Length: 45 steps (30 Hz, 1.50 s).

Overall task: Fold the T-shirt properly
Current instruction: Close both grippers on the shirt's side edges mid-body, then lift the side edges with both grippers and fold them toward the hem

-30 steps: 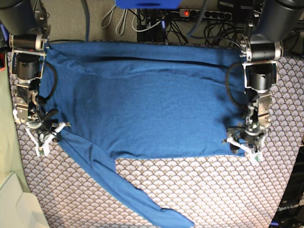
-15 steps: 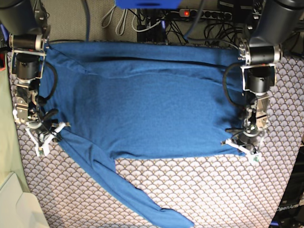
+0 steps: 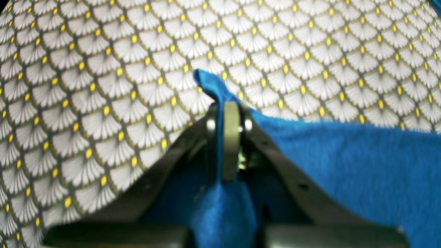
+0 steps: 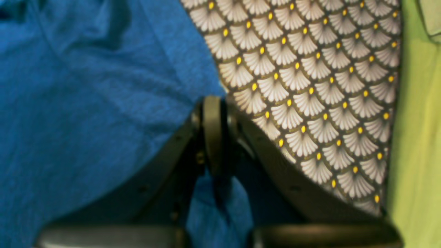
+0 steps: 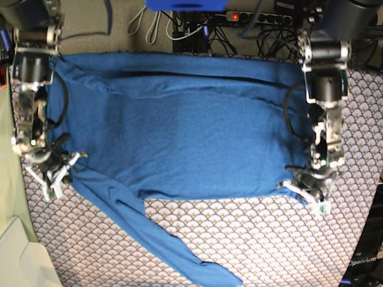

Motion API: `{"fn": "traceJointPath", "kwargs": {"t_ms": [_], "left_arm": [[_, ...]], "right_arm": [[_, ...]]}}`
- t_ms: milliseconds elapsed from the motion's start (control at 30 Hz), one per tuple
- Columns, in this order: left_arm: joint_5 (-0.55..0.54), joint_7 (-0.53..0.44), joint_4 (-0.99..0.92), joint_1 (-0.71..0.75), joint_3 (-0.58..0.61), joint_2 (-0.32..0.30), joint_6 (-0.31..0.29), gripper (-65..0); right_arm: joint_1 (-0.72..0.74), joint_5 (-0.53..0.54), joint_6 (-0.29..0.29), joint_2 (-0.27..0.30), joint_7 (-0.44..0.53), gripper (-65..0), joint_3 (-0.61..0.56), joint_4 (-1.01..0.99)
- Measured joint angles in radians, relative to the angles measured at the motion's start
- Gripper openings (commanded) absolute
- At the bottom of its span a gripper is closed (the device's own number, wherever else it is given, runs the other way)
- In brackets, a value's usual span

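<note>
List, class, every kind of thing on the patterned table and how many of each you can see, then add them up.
T-shirt: 1
Table cover: 1
Grippers: 2, the left gripper and the right gripper, each shut on an edge of the T-shirt
Total: 4

A robotics lab bench, two arms [image 5: 326, 89] mounted over a patterned table cover [image 5: 251, 239], power strip [image 5: 263, 17] and loose cables [image 5: 203, 36] behind the table
</note>
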Motion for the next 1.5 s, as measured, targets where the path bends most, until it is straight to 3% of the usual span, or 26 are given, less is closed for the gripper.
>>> {"fn": "traceJointPath", "kwargs": {"t_ms": [200,433,567,767,1233,1500], "left_arm": [[0.001,0.000,0.108,0.089,-0.003,0.000,0.001,-64.7],[0.003,0.010,0.136,0.151,-0.119,-0.006,0.001,-64.7],[0.000,0.004,0.153,0.166,-0.117,-0.002,-0.012,-64.7],[0.000,0.015,0.232,0.231,-0.118,-0.002,-0.006,-64.7],[-0.002,0.270,0.483,0.303,-0.118,-0.002,-0.010,-64.7],[-0.001,0.291,0.541,0.357,-0.118,-0.012,-0.011,-64.7]], "right_arm": [[-0.109,0.002,0.002,0.000,-0.006,-64.7,0.012,0.136],[-0.209,0.000,0.004,0.011,-0.021,-64.7,0.106,0.241],[-0.248,0.007,0.112,0.001,-0.048,-64.7,0.148,0.312],[-0.292,0.001,0.149,-0.022,-0.085,-64.7,0.229,0.366],[-0.456,0.000,0.150,-0.022,-0.079,-64.7,0.236,0.552],[-0.493,0.001,0.153,-0.019,-0.078,-64.7,0.236,0.588]]}}
